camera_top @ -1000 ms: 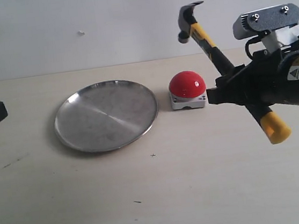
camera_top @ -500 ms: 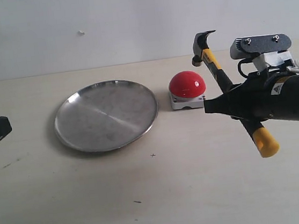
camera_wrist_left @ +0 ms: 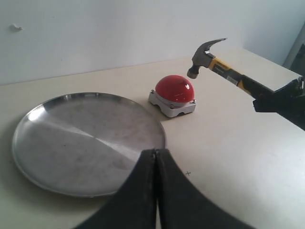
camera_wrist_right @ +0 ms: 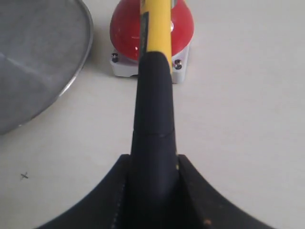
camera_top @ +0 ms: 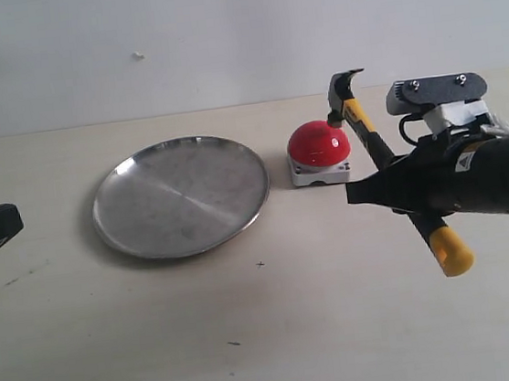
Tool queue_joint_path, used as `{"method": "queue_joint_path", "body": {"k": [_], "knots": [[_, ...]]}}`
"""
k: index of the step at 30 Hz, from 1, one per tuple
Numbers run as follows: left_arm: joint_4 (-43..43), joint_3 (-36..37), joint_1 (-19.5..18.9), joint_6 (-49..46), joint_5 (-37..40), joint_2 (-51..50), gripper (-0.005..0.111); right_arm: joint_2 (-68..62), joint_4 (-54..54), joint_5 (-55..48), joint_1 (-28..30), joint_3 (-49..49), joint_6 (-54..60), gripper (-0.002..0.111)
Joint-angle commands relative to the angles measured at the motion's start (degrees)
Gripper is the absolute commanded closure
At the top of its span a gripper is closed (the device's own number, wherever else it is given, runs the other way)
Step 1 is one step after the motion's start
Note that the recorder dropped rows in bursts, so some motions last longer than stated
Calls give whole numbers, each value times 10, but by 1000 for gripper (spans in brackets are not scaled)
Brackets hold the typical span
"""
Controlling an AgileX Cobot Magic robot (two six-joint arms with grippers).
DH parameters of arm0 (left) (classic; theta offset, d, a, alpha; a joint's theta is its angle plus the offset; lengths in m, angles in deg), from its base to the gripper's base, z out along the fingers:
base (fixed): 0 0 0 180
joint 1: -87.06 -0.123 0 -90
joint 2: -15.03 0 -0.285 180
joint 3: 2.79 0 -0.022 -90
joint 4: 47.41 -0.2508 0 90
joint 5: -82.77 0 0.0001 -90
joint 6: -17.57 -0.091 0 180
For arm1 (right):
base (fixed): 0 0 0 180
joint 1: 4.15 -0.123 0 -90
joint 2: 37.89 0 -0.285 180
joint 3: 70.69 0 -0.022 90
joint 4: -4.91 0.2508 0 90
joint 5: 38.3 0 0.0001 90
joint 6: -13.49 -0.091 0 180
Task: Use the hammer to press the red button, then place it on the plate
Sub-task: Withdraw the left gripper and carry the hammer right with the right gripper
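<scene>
While right jaws clamp the hammer (camera_top: 370, 139) mid-handle, its head hovers by the red button (camera_top: 318, 144)

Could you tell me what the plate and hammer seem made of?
The plate looks like brushed steel: silvery, with fine scratches and soft reflections. The hammer seems to have a dark metal head and a matte black, probably rubber, grip with yellow ends.

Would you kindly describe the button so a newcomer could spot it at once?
Find the round silver plate on the pale table. Just off its right rim in the exterior view sits the button, near the head of the hammer. It is the only red thing: a glossy dome on a square grey base.
</scene>
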Motion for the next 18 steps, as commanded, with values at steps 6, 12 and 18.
{"method": "queue_joint_path", "body": {"k": [6,12,18], "knots": [[-1,4,-2,-3,-2,3,107,207,-9,34,0,-56,47,108],[-1,4,-2,-3,-2,3,107,202,-9,34,0,-62,68,108],[-1,4,-2,-3,-2,3,107,93,-9,44,0,-62,89,108]]}}
